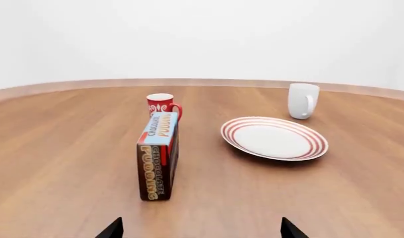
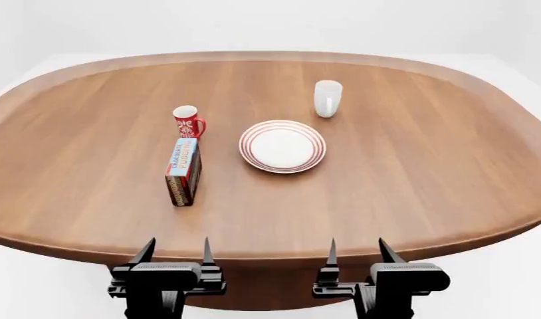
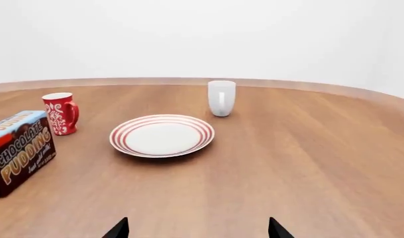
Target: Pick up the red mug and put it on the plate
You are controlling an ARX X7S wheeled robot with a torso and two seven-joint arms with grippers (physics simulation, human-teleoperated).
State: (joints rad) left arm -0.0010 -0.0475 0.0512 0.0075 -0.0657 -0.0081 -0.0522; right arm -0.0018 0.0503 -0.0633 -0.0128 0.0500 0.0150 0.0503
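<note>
The red mug [image 2: 187,121] with a white pattern stands upright on the table, left of the plate [image 2: 282,146], handle toward the plate. In the left wrist view the red mug [image 1: 162,104] is partly hidden behind a pudding box, with the plate [image 1: 274,138] beside it. In the right wrist view the red mug [image 3: 60,113] and the plate [image 3: 162,135] both show fully. My left gripper [image 2: 175,250] and right gripper [image 2: 359,249] hang open at the table's near edge, far from the mug, holding nothing.
A chocolate pudding box [image 2: 183,171] stands on its long edge just in front of the red mug. A plain white mug [image 2: 327,98] stands behind the plate to the right. The wooden table [image 2: 413,166] is oval with a curved near edge.
</note>
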